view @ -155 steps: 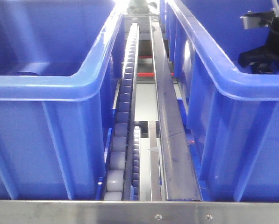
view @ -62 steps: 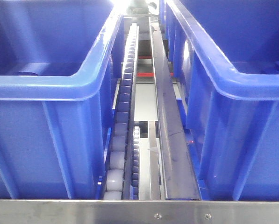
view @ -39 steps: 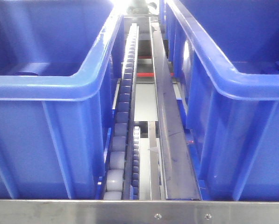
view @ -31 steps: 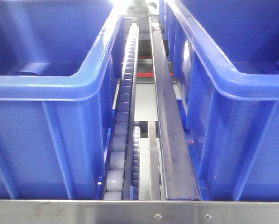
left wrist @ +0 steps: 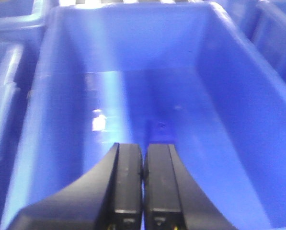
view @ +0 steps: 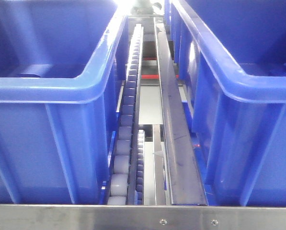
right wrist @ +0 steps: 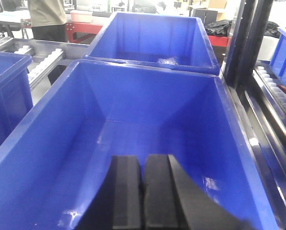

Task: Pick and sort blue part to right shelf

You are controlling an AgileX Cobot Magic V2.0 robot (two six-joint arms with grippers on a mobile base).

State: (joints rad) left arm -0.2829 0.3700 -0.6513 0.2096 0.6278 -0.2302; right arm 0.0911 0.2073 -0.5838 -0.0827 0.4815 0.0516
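1. The left gripper (left wrist: 143, 165) is hanging over a blue bin (left wrist: 37, 143), its two black fingers pressed together with nothing between them.
2. The right gripper (right wrist: 143, 184) is hovering over another bin (right wrist: 47, 143), fingers likewise together and holding nothing.
3. The blue part is not showing plainly in any view. A small raised spot on the left bin's floor (left wrist: 161, 125) may be it or only a moulding mark; blur is making that impossible to tell. The right-hand bin's floor is looking bare where it shows.
4. In the front view, the two bins are sitting on the shelf (view: 174, 143), whose roller row (view: 126, 124) and steel rail are running between them.
5. Judging by the task, the part is likely small moulded plastic: light, stiff, somewhat slick, not fragile. Blue on blue is making it hard to pick out.
6. A hold across its narrowest flat sides, fingers coming straight down, seems safest; a rounded face may be slipping out of smooth pads.
7. Either gripper needs opening before reaching down.
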